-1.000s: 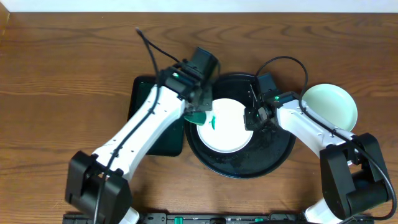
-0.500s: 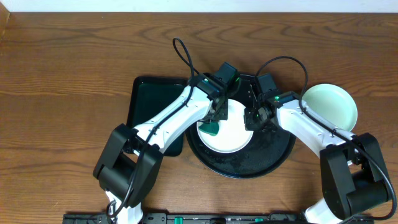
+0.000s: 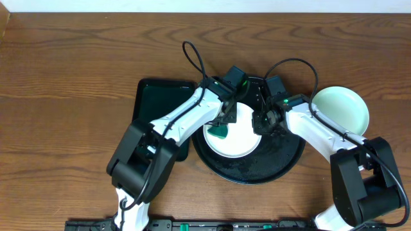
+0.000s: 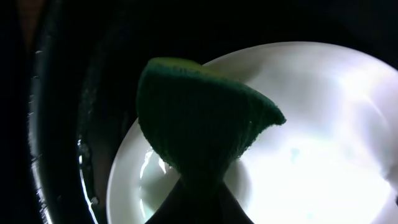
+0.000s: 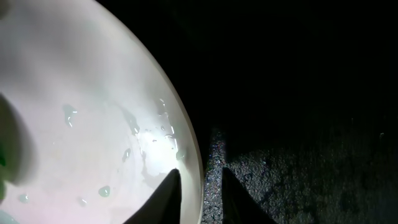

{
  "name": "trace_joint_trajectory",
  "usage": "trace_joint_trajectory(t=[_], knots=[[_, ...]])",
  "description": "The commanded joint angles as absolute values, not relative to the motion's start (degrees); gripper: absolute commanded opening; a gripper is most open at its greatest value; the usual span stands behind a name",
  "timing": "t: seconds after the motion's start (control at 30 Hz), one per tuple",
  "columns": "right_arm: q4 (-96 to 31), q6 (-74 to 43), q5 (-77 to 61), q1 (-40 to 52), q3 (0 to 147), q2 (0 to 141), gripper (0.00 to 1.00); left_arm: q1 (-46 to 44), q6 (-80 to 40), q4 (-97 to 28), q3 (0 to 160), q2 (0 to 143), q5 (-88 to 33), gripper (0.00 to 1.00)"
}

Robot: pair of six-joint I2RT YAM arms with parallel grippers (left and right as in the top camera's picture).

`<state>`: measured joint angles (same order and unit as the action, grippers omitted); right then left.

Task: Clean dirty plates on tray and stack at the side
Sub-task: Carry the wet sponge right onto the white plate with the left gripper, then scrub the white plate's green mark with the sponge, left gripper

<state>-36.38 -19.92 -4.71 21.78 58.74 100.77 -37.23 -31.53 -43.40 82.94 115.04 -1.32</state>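
The left wrist view shows the left fingers (image 4: 202,208) clenching a green sponge (image 4: 199,118). The right fingers (image 5: 242,202) straddle the plate (image 5: 93,93) rim, grip unclear.

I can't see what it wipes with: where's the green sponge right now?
In the overhead view, the sponge is pinched in the left gripper, over the left part of the white plate on the black tray.

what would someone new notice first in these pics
The white plate gleams on the black tray at mid-table, and the left hand holds a dark green sponge against its left side. The right hand has a fingertip on either side of that plate's right rim. A mint-green plate sits alone on the wood at the far right.
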Motion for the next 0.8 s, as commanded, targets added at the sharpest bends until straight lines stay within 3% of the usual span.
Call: trace_joint_trajectory(t=[0.0,0.37,0.5,0.77], knots=[[-36.4,-19.7,-5.0,22.2,58.3,101.2,0.2,-37.1,-31.8,-43.2,82.6,115.5,-0.8,0.08],[-36.5,-19.7,-5.0,22.2,58.3,101.3,0.12,-37.1,-31.8,-43.0,82.6,115.5,-0.8,0.08],[-36.7,-19.7,-5.0,22.2,58.3,101.3,0.01,-37.1,-31.8,-42.8,82.6,115.5,-0.8,0.07],[-36.3,-19.7,-5.0,22.2,57.8,101.3,0.07,-37.1,-31.8,-42.9,81.4,115.5,-0.8,0.07]])
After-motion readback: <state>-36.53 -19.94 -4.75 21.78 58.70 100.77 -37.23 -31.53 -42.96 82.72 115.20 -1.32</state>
